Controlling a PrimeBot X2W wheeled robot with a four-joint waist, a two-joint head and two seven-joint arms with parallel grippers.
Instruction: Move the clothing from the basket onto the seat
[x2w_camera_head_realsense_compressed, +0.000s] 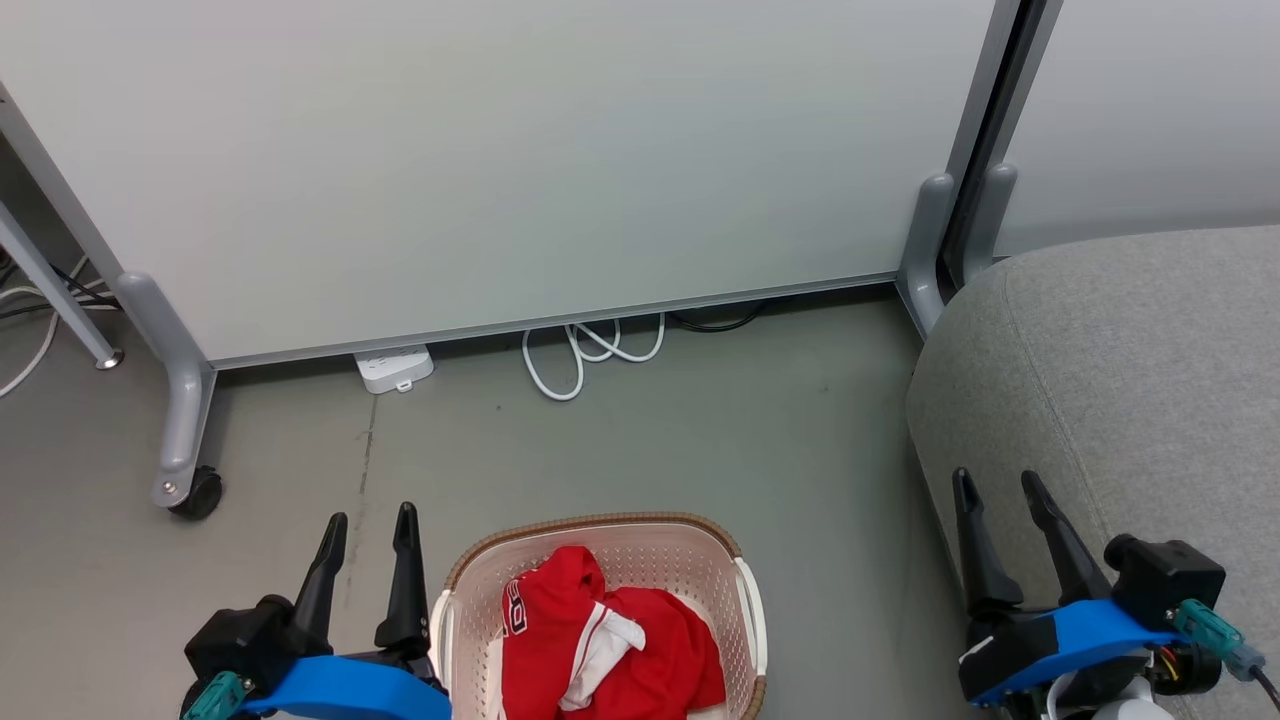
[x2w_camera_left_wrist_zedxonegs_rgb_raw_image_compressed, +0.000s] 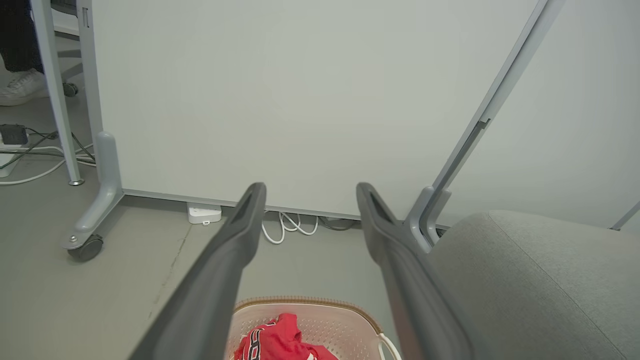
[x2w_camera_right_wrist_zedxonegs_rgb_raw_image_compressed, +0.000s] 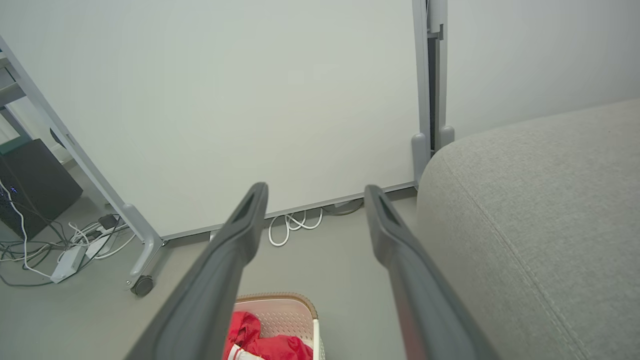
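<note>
Red clothing (x2w_camera_head_realsense_compressed: 605, 640) with white panels lies bunched in the cream basket (x2w_camera_head_realsense_compressed: 600, 525), which stands on the floor at the bottom middle of the head view. The clothing (x2w_camera_left_wrist_zedxonegs_rgb_raw_image_compressed: 277, 342) and basket rim (x2w_camera_left_wrist_zedxonegs_rgb_raw_image_compressed: 305, 302) also peek between the left fingers; clothing (x2w_camera_right_wrist_zedxonegs_rgb_raw_image_compressed: 260, 340) and basket (x2w_camera_right_wrist_zedxonegs_rgb_raw_image_compressed: 285, 310) show low in the right wrist view. The grey seat (x2w_camera_head_realsense_compressed: 1130, 380) fills the right side, also as seat (x2w_camera_left_wrist_zedxonegs_rgb_raw_image_compressed: 540, 280) and seat (x2w_camera_right_wrist_zedxonegs_rgb_raw_image_compressed: 540, 215). My left gripper (x2w_camera_head_realsense_compressed: 370, 525) stands open just left of the basket. My right gripper (x2w_camera_head_realsense_compressed: 1000, 485) is open above the seat's left edge.
A white partition panel (x2w_camera_head_realsense_compressed: 500, 160) on grey wheeled legs (x2w_camera_head_realsense_compressed: 180, 400) stands behind the basket. A power strip (x2w_camera_head_realsense_compressed: 395, 368) and looped white cable (x2w_camera_head_realsense_compressed: 590, 350) lie at its foot. More cables (x2w_camera_right_wrist_zedxonegs_rgb_raw_image_compressed: 65, 240) and a dark box (x2w_camera_right_wrist_zedxonegs_rgb_raw_image_compressed: 35, 180) sit far left. A person's shoe (x2w_camera_left_wrist_zedxonegs_rgb_raw_image_compressed: 20, 87) shows beyond the partition.
</note>
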